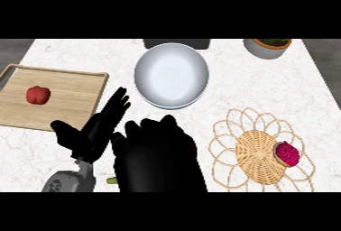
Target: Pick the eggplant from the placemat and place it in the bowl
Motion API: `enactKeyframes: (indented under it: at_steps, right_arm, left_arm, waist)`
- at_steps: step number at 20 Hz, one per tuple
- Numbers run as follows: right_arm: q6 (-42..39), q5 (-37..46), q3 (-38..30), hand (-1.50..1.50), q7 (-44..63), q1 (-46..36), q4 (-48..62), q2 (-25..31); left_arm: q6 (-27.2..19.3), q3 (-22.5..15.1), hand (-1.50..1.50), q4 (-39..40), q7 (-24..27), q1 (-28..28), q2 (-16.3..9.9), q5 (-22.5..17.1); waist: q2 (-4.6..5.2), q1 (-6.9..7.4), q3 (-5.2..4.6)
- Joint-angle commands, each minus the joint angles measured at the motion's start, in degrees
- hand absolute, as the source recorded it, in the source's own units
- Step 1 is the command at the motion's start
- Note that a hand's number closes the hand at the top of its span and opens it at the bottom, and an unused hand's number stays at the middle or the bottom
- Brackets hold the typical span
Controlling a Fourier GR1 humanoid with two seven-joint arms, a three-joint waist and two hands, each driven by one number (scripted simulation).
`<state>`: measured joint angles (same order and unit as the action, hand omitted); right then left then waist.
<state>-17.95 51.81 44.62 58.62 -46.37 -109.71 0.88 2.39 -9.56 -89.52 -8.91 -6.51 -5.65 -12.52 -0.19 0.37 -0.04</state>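
Curling downward near the view's bottom centre, my right hand (156,155) showed only its black back, the fingers bent over something I could not see. A small green nub (112,180), perhaps the eggplant's stem, poked out at about eight o'clock from that hand; the eggplant itself was hidden, so I could not tell whether my fingers held it. My left hand (93,131) stood just beside, at ten o'clock from the right, fingers straight and spread, pointing up toward one o'clock, holding nothing. Its grey forearm was cut off by the lower edge. The white bowl (172,75) lay at twelve o'clock from my right hand, apart from it. The woven placemat (260,149) sat at three o'clock, carrying a dark red item (288,154) hard to identify. A wooden tray (66,97) at ten o'clock held a red pepper (38,95). A potted plant (268,46) was partly cropped at one o'clock.
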Motion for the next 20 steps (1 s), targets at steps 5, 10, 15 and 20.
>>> enactKeyframes:
  at_steps: [5,10,15,20]
  right_arm:
    - [2.17,0.54,-14.27,1.50,-7.07,-6.58,13.77,-0.86]
    - [10.17,0.93,-18.92,1.50,-17.31,-5.47,24.34,-0.87]
    - [15.55,1.21,-23.43,1.50,-22.87,-13.11,38.82,-0.87]
    - [23.81,5.26,-25.53,1.50,-32.29,-14.09,55.13,1.62]
  left_arm:
    - [1.32,3.10,0.00,1.05,-2.11,-3.31,-0.58,-1.99]
    - [-0.04,1.60,0.00,-0.63,-3.30,-2.91,0.95,-0.40]
    - [-0.55,0.67,0.00,0.53,-1.99,-2.86,2.25,1.29]
    - [0.25,-0.93,0.00,-3.47,-2.63,0.23,2.37,1.00]
  waist:
    - [0.32,0.13,0.01]
    - [0.35,0.23,0.03]
    - [0.39,0.56,0.01]
    - [0.69,1.42,0.01]
